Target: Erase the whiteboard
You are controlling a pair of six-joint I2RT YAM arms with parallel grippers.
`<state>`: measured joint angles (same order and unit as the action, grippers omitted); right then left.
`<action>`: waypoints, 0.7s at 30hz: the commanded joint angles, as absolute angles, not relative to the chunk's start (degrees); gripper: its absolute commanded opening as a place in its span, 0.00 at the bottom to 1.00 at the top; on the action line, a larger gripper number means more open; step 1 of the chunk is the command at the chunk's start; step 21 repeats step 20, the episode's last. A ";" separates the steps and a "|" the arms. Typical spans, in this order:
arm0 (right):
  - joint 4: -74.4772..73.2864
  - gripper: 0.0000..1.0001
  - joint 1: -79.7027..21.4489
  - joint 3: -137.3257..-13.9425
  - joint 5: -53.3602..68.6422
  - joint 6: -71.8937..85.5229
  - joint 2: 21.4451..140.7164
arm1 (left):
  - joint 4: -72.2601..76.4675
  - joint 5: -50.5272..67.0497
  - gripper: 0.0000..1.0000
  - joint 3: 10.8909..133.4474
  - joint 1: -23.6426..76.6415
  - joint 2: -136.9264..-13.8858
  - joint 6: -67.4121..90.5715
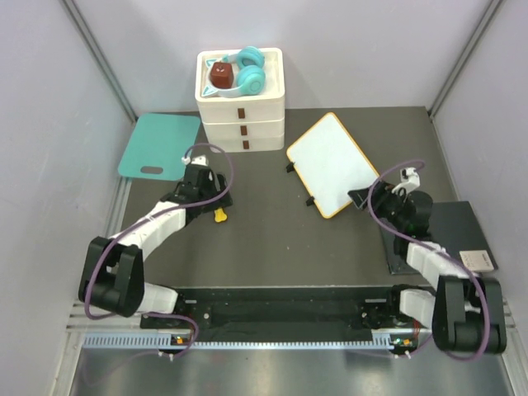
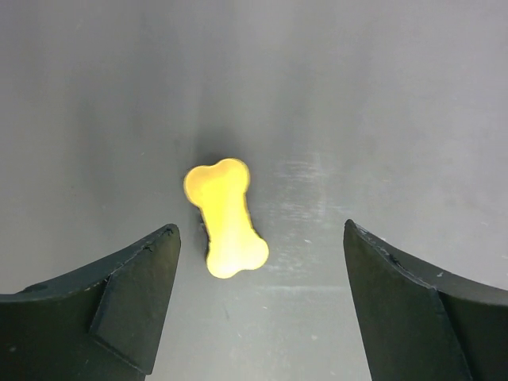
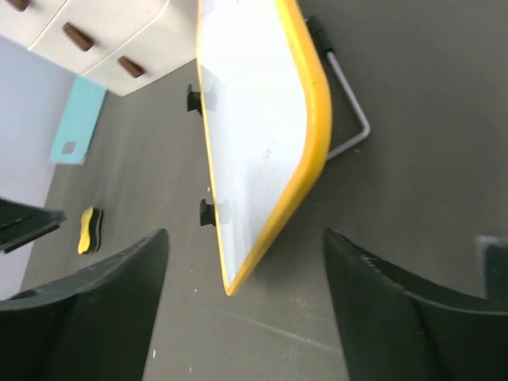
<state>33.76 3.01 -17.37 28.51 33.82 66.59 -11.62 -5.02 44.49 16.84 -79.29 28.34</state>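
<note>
The whiteboard [image 1: 330, 163] has an orange-yellow rim and lies tilted right of the table's middle; its white face shows no scribbles. In the right wrist view [image 3: 254, 119] it rests on a wire stand with its near corner between my fingers. My right gripper [image 1: 360, 198] [image 3: 246, 236] is open and empty at that corner, not touching it. A yellow bone-shaped eraser [image 1: 219, 216] [image 2: 225, 218] lies on the table. My left gripper [image 1: 212, 200] [image 2: 260, 230] is open just above it, with the eraser nearer the left finger.
White stacked drawers [image 1: 240, 99] stand at the back, with teal headphones [image 1: 252, 73] and a dark red object on top. A teal board [image 1: 159, 145] with a handle slot lies at the back left. A dark grey pad [image 1: 441, 235] lies under the right arm.
</note>
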 commanded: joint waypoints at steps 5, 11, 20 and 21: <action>8.48 0.96 2.55 -19.51 16.27 28.39 41.77 | -15.38 4.03 0.99 50.53 16.52 -73.57 27.86; -0.35 0.99 2.55 -22.59 16.52 26.63 31.65 | -16.08 9.58 0.99 50.45 16.61 -75.41 26.28; 2.98 0.99 2.46 -21.53 18.81 22.67 35.85 | -15.47 7.74 0.99 47.81 16.61 -74.18 25.67; 2.98 0.99 2.46 -21.53 18.81 22.67 35.85 | -15.47 7.74 0.99 47.81 16.61 -74.18 25.67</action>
